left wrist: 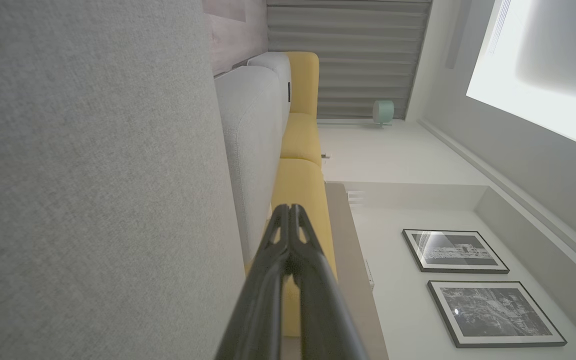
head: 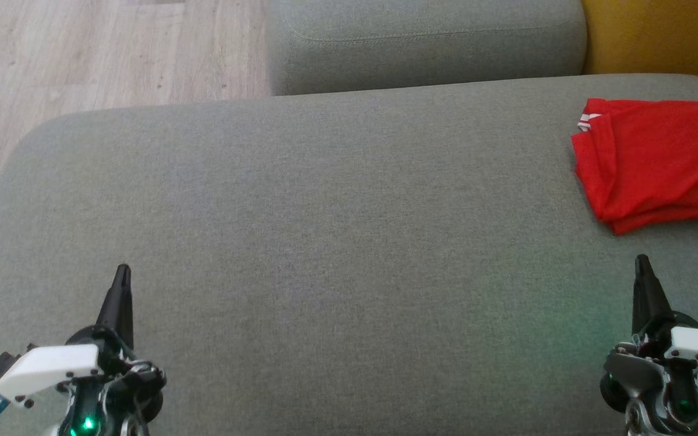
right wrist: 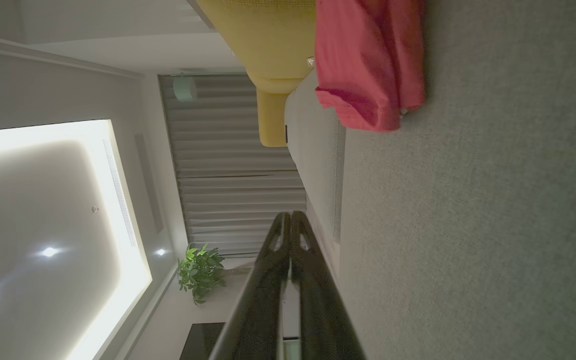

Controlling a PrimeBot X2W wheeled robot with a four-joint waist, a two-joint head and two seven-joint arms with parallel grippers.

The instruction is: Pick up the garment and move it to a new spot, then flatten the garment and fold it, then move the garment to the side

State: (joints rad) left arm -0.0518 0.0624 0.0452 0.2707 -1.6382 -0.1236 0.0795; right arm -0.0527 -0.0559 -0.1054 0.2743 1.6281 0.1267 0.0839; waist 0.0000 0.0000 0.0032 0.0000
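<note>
Showing a red garment (head: 658, 160) lying folded in layers at the far right of a grey sofa seat (head: 325, 242), running past the right edge of the head view, with a strip of white-striped trim (head: 588, 118) peeking out at its far left corner. Touching neither gripper; sitting just beyond the right one and well apart from the left one.

Hovering over the near right of the seat: the right gripper (head: 642, 261), its two dark fingers clenched tip to tip, pointing toward the far side and grasping nothing. Hovering over the near left: the left gripper (head: 122, 274), likewise clenched and empty, with bare grey fabric stretching between the two and a faint green glow falling on the seat by the right one.

Sitting beyond the far edge of the seat: a second grey cushion (head: 428, 42), with a yellow cushion (head: 658, 30) to its right and pale wooden flooring (head: 113, 48) to its left.

Taking in, through the left wrist view, a white wall carrying two framed black-and-white pictures (left wrist: 455, 250) and a grey curtain (left wrist: 363, 50). Taking in, through the right wrist view, a leafy green plant (right wrist: 200, 272) near the curtain and a glowing ceiling panel (right wrist: 43, 225) dotted with small spotlights.
</note>
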